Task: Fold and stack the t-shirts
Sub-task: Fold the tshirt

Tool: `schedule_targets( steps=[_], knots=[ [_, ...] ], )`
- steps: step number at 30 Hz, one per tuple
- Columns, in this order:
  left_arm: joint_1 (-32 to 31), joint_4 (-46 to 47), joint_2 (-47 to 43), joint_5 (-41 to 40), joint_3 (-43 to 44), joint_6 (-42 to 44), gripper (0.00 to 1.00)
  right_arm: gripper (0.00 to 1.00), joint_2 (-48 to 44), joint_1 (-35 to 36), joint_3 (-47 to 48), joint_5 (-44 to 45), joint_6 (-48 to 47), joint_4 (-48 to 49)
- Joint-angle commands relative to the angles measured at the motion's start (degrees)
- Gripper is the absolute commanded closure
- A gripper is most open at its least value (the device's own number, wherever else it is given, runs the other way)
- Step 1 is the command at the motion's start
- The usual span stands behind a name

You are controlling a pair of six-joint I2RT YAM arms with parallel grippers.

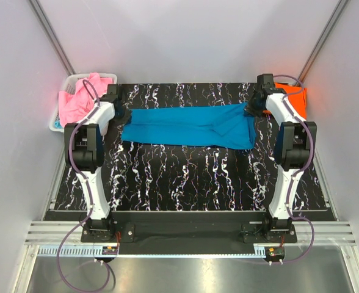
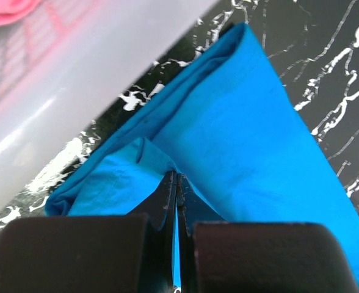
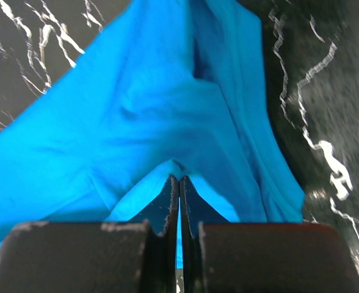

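teal-blue t-shirt [image 1: 188, 126] lies across the far half of the black marbled mat [image 1: 185, 183], drawn out into a long band running left to right between the two arms. it is folded lengthwise. the right end is wider, with one layer lapping diagonally over the one beneath. the left end is narrower and squared off. cloth is one solid colour, matte and soft, with shallow creases along its length.

left gripper [image 2: 176, 178] is clenched on the shirt's left end. its fingers are pressed together with only a thin blue sliver between them, and the cloth puckers up to the tips. several layers show here, their edges stacked along the fold nearest the basket [image 2: 76, 79].

right gripper [image 3: 179, 180] is likewise clamped on the right end. the cloth peaks into a small tent at the fingertips, and folds fan away from the pinch.

pink t-shirt [image 1: 80, 96] is heaped in the white basket at the mat's far left corner, spilling over the rim. orange t-shirt [image 1: 297, 96] sits at the far right corner, just behind the right arm and partly hidden by it. cannot tell whether it is folded.
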Motion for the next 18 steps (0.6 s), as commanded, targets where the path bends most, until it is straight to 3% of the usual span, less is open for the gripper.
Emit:
schedule_targets(
  steps=[1, 3, 6, 7, 12, 18],
  knots=[
    [0.0, -1.9, 0.1, -4.1, 2.5, 0.4, 1.00, 1.00, 2.2, -0.6, 5.1, -2.6, -1.5, 1.7],
    [0.0, -2.4, 0.0, -4.8, 2.2, 0.0, 1.00, 0.95, 4.2, -0.7, 6.4, -5.3, -1.8, 1.8],
    [0.0, -1.7, -0.5, -5.3, 1.2, 0.4, 0.82, 0.64, 6.2, -0.6, 8.8, -8.5, -3.3, 2.1],
    [0.0, -1.1, -1.2, -5.5, 0.5, 0.7, 0.80, 0.60, 6.5, -0.6, 8.9, -9.1, -4.1, 3.2],
    [0.0, 8.7, -5.5, -1.4, -5.8, 4.4, 0.66, 0.57, 4.9, -0.6, 8.0, -10.2, -4.9, 4.7],
    [-0.1, 14.2, -9.8, 2.7, -11.1, 5.7, 0.63, 0.58, -1.0, -0.6, -1.1, -16.7, -2.8, 10.4]
  ],
)
